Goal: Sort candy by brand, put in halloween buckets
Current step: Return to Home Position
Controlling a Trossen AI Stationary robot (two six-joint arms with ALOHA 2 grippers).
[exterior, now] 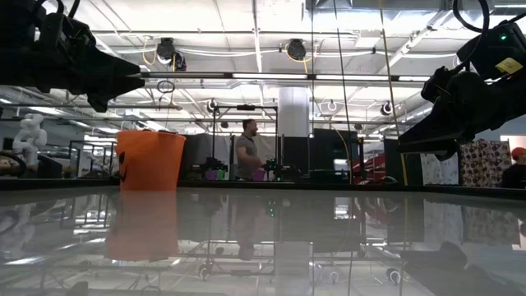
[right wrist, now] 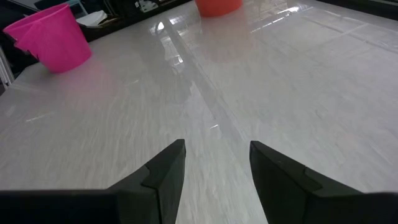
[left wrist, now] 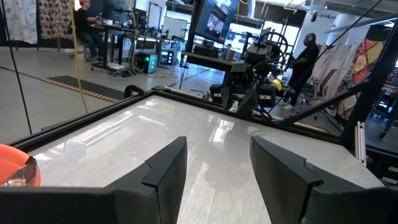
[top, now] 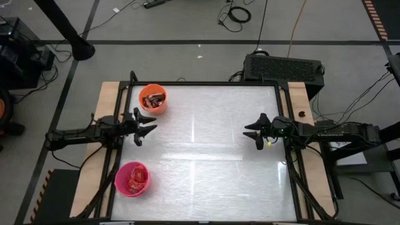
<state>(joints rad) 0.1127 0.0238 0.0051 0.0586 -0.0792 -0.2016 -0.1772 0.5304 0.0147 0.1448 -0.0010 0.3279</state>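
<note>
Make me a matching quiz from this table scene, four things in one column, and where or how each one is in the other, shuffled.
Column one:
1. orange bucket
2. pink bucket
3. left gripper
4. right gripper

Column two:
A. open, at the right edge of the table, far from both buckets
B. holds red-wrapped candy
C. open, between the two buckets
D. holds dark brown-wrapped candy

Pairs: 1-D, 2-B, 3-C, 4-A

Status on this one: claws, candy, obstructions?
Left claw open, empty, between the orange bucket and pink bucket. Right claw open, empty, across the table. Candy in both buckets. No obstructions seen.
</note>
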